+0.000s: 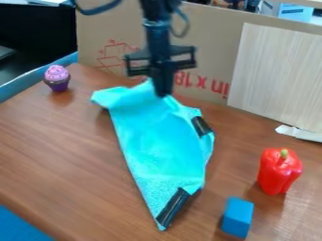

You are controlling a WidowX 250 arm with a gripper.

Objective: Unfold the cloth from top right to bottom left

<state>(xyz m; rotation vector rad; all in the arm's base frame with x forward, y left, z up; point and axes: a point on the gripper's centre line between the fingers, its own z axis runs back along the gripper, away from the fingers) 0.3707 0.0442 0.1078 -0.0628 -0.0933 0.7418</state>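
The black gripper (163,92) hangs from the top edge over the far end of the turquoise cloth (157,146). Its tip is at the cloth's top edge, where the fabric rises in a peak around it. The fingers look closed together on the cloth there. Below, the cloth narrows to a point near the front, with one black strip (173,207) along its lower tip and another black strip (201,126) at its right edge. The upper left corner sticks out and seems lifted off the table.
A red bell pepper (278,172) and a blue block (237,217) stand right of the cloth. A purple toy cupcake (57,78) sits at the table's back left. Behind the table (56,155) stand a cardboard panel (207,52) and a pale board (277,75).
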